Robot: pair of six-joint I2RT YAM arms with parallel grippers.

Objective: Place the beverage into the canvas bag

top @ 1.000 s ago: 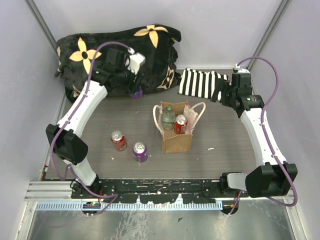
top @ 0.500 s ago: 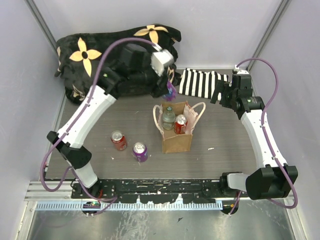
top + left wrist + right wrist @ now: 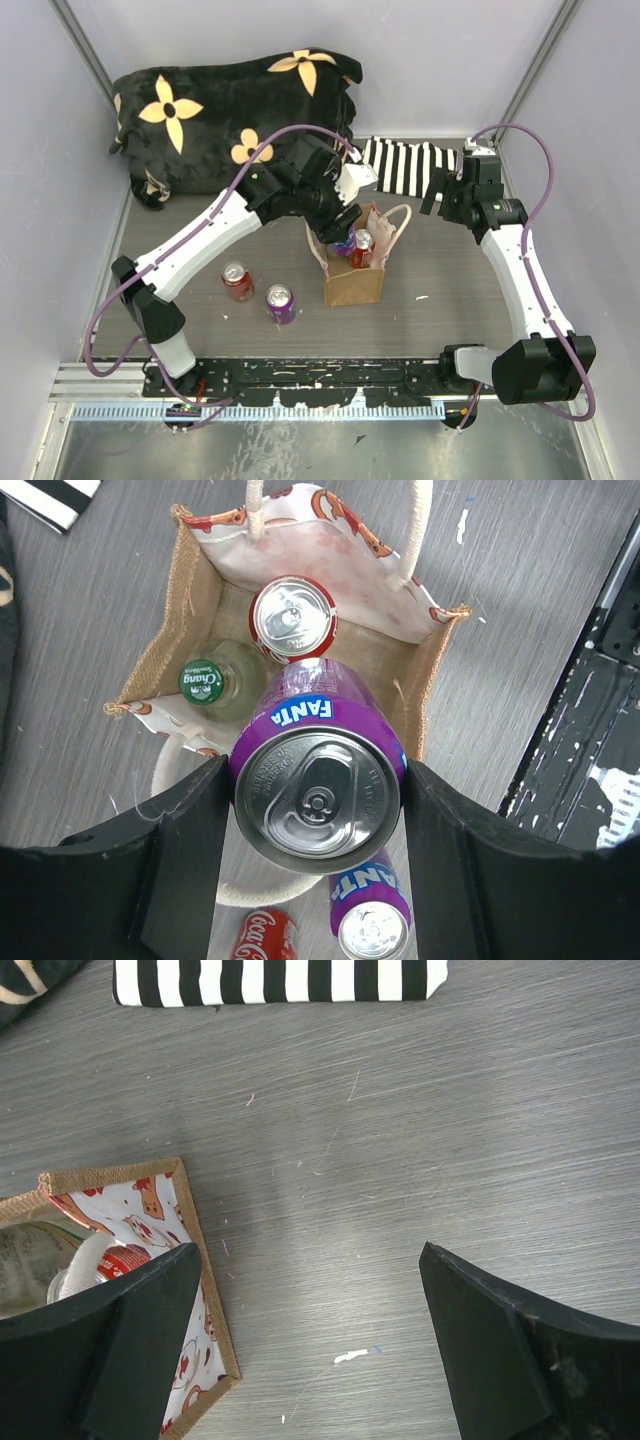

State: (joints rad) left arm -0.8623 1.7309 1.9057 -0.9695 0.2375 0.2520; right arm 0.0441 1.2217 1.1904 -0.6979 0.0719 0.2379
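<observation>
Left gripper (image 3: 345,240), seen from above, is clamped on a purple Fanta can (image 3: 343,246) directly over the open mouth of the canvas bag (image 3: 355,285). The right gripper (image 3: 440,192) hangs beside the striped cloth (image 3: 400,165), well apart from the bag. From the left wrist, both fingers press the upright can's sides above a red can (image 3: 293,615) and a green-capped bottle (image 3: 203,678) inside the bag. From the right wrist, that gripper's jaws are spread wide and empty, with the bag's corner at lower left.

Left claw (image 3: 318,818) swung purple can (image 3: 316,780) over canvas bag (image 3: 352,285).
</observation>
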